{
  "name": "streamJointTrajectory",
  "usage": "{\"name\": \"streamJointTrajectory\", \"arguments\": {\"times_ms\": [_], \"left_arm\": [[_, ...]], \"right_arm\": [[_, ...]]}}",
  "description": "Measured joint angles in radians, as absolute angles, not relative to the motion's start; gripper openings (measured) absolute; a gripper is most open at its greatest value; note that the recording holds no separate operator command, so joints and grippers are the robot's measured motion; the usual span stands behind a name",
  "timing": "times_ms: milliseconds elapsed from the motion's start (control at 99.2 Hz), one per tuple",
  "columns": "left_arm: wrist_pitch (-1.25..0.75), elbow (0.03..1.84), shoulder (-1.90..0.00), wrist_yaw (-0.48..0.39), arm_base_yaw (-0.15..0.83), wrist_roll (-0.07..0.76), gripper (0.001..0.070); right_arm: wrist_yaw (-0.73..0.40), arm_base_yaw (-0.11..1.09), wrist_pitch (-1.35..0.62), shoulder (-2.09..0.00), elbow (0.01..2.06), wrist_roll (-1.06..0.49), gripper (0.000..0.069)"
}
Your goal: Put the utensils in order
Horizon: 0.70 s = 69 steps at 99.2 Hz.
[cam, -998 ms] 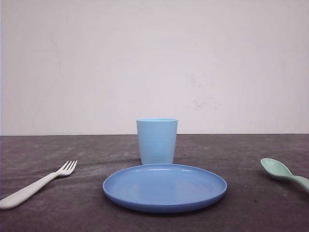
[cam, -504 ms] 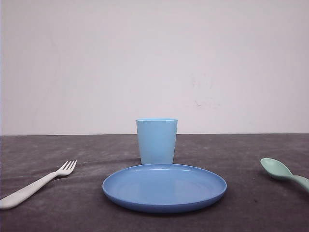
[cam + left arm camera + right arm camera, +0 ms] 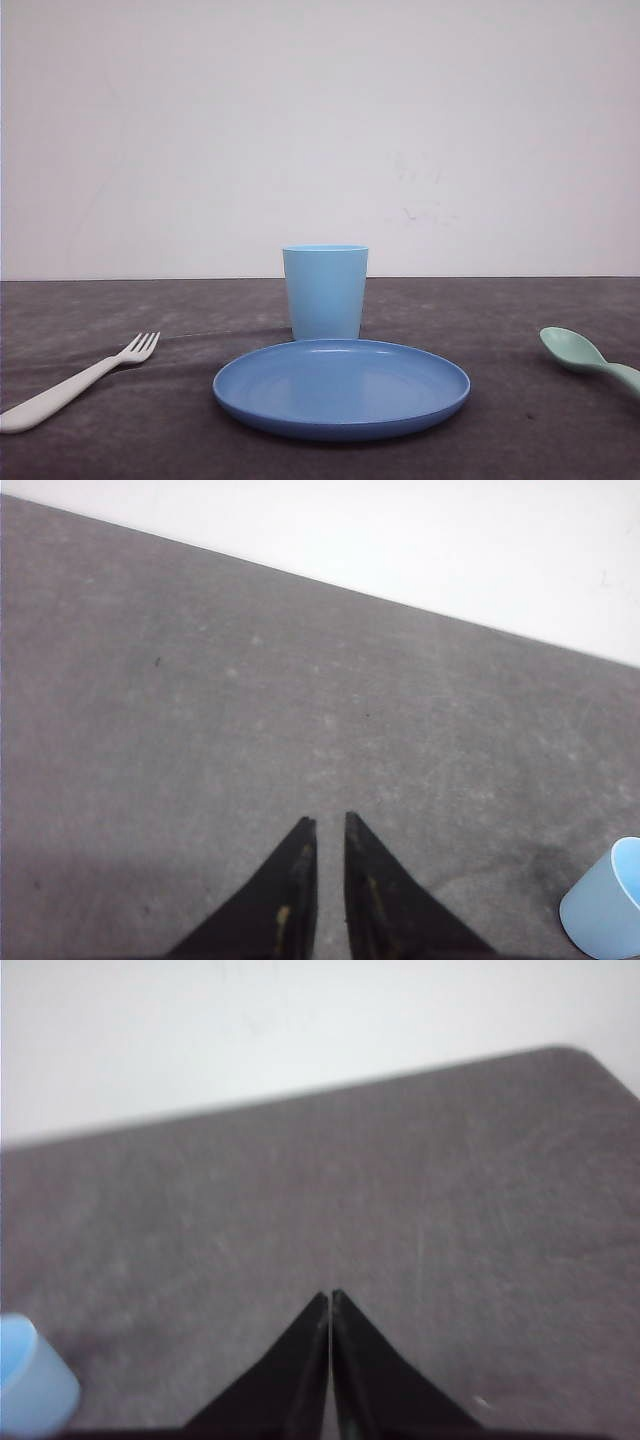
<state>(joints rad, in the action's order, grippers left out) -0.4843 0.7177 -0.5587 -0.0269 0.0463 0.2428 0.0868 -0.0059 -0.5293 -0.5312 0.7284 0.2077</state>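
here a round blue plastic plate (image 3: 341, 388) sits at the middle of the dark grey table (image 3: 500, 310), and a light blue plastic cup (image 3: 325, 291) stands upright just behind it, near the pale wall (image 3: 320, 130). nothing lies between the plate and either utensil.

the small white plastic fork (image 3: 77, 382) lies flat on the table well to the left of the plate. its handle end is cut off by the left edge of the front view. its long axis runs diagonally, the four tines pointing away and toward the plate. the small mint-green plastic spoon (image 3: 588, 357) lies flat well to the right of the plate. its handle is cut off by the right edge, and the oval bowl faces up, pointing away and toward the plate.

the left gripper (image 3: 328, 825) hovers over bare table with its black fingers a narrow slit apart, holding nothing; the cup's rim shows nearby. the right gripper (image 3: 330, 1298) hangs over bare table with fingertips pressed together, empty. that picture is blurred.
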Motion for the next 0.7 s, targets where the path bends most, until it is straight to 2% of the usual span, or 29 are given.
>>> {"name": "streamJointTrajectory", "arguments": {"times_ms": [111,171,212,282,323,363,454,585,695], "left_arm": [[-0.515,0.789,-0.64,-0.045,0.053,0.202,0.0031],[-0.531,0.795,-0.665,-0.056,0.063,0.19,0.0101],[-0.543,0.795,-0.682,-0.059,0.068,0.184,0.02],[-0.56,0.795,-0.706,-0.059,0.079,0.175,0.0385],[-0.567,0.795,-0.715,-0.062,0.088,0.172,0.0442],[-0.574,0.795,-0.722,-0.072,0.099,0.171,0.0471],[-0.584,0.795,-0.742,-0.078,0.128,0.172,0.0483],[-0.604,0.795,-0.783,-0.078,0.181,0.184,0.0412],[-0.61,0.795,-0.839,-0.078,0.244,0.21,0.0392]], "right_arm": [[0.121,0.026,-0.552,-0.605,0.772,0.162,0.0004],[0.149,0.041,-0.559,-0.623,0.774,0.15,0.0024],[0.163,0.049,-0.567,-0.629,0.774,0.145,0.0079],[0.179,0.062,-0.569,-0.638,0.777,0.145,0.0237],[0.183,0.066,-0.57,-0.643,0.78,0.146,0.0314],[0.183,0.068,-0.575,-0.647,0.782,0.146,0.0359],[0.183,0.072,-0.595,-0.658,0.783,0.146,0.0398],[0.183,0.072,-0.626,-0.673,0.783,0.146,0.0409],[0.183,0.072,-0.648,-0.69,0.783,0.146,0.0411]]}}
